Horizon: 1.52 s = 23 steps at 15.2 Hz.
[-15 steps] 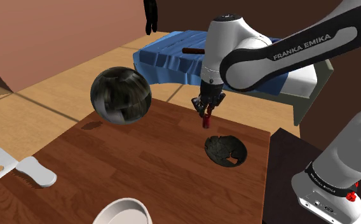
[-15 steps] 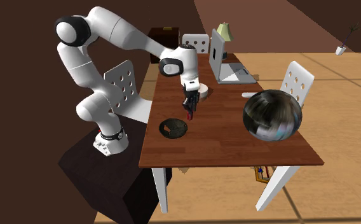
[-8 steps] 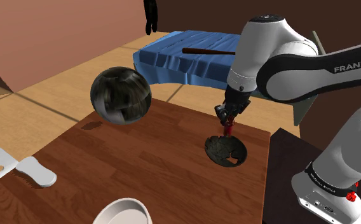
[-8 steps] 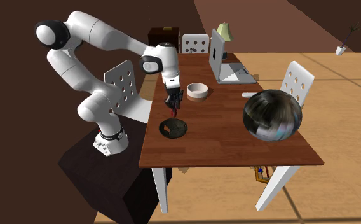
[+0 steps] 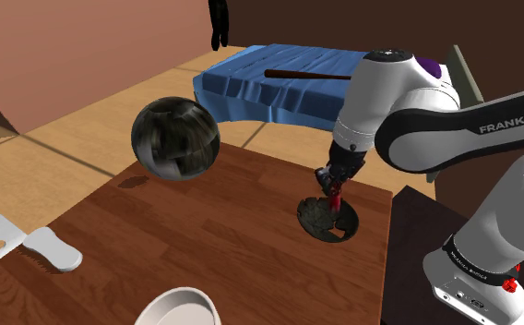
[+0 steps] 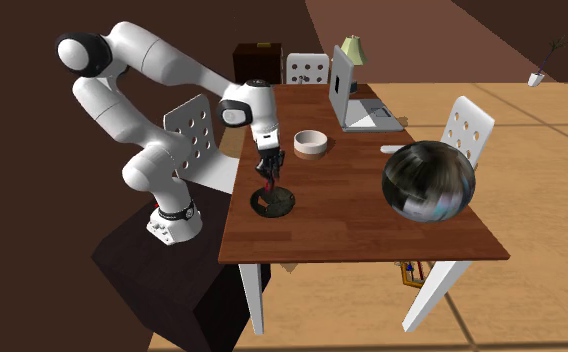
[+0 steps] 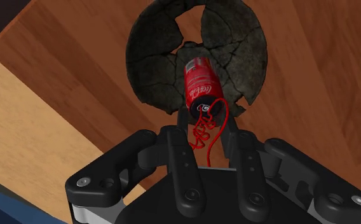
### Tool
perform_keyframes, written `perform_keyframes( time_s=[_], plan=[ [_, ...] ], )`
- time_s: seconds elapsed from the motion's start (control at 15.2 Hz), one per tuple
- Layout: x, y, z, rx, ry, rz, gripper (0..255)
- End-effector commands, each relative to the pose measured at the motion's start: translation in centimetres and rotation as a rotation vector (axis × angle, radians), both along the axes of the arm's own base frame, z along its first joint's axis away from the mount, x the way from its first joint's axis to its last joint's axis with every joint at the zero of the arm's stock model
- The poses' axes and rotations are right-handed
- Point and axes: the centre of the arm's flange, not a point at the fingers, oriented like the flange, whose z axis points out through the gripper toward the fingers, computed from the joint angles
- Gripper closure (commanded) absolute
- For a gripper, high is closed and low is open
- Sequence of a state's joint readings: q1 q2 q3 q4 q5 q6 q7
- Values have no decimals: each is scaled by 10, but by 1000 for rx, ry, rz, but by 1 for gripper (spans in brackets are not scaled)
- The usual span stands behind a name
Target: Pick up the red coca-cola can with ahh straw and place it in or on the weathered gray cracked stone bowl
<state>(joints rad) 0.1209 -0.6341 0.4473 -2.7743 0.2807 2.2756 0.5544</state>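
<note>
A red cola can [image 7: 201, 79] with a curly red straw [image 7: 206, 127] hangs between my black fingers, its lower end inside the cracked grey stone bowl [image 7: 154, 57]. My gripper [image 7: 203, 126] is shut on the can's upper end. In the shoulder view the gripper [image 5: 333, 179] stands right over the bowl [image 5: 315, 219], with the can [image 5: 336, 196] reaching down into it. The second exterior view has the gripper [image 6: 269, 177] and can [image 6: 270, 188] over the bowl [image 6: 282, 205], near the table edge closest to my stand.
A large dark shiny sphere [image 5: 174, 138] rests on the wooden table [image 5: 205, 240]. A pale round bowl [image 6: 310, 143] and an open laptop [image 6: 357, 100] stand further along. White chairs [image 6: 469, 125] flank the table. A blue bed [image 5: 269, 83] lies beyond it.
My gripper has carried the can a short way from above the table near the bowl to over it, then lowered it so the can's lower end sits inside the bowl.
</note>
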Motion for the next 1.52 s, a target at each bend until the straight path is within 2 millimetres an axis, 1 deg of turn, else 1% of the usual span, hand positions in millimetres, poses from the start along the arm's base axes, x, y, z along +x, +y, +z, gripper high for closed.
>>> perform_keyframes(
  time_s=[0.0, 0.4, 0.92, 0.99, 1.32, 1.45],
  plan=[
    [1, 0, -10, 0, -1, 0, 255],
    [1, 0, -43, 0, -1, 0, 255],
    [1, 0, -43, 0, -1, 0, 255],
    [1, 0, -43, 0, -1, 0, 0],
    [1, 0, -43, 0, -1, 0, 0],
    [-2, 0, -17, 0, -1, 0, 0]
  ],
)
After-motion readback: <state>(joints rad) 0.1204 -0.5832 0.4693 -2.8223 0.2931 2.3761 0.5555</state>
